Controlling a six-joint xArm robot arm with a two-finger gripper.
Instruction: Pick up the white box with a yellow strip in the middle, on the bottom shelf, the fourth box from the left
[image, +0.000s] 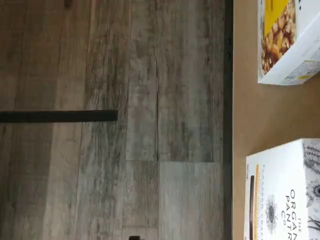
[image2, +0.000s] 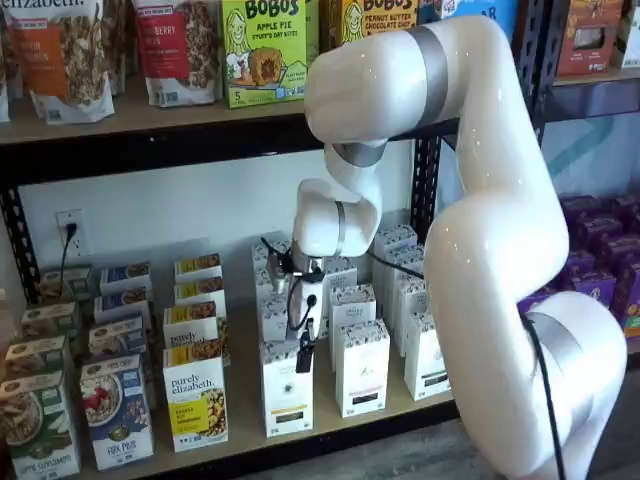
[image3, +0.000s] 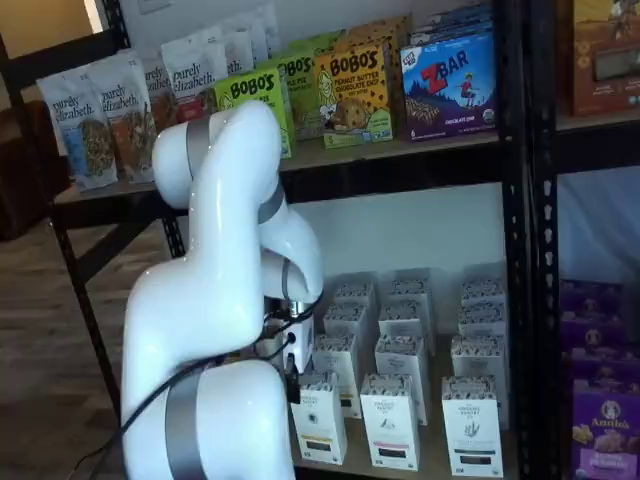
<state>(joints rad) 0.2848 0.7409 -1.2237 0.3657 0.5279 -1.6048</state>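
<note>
The white box stands upright at the front edge of the bottom shelf, with a "purely elizabeth" box just beside it on one side and a similar white carton with a pink strip on the other side. Behind it, more white cartons stand in rows toward the wall. The gripper hangs from the white arm in front of the white box, out past the shelf's front edge, and its black fingers point down, clear of the box. The fingers show as one dark shape with no clear gap between them, so I cannot tell if the gripper is spread or pressed together. In a shelf view the same box stands at the front of the shelf, and the arm hides most of the gripper there; only a dark part shows next to the box. In the wrist view, the white box appears with the words "ORGANIC PANTRY CO" on its face, standing on the tan board, and apart from it stands the granola box. Beyond the edge of the board lies the grey wooden floor.
</note>
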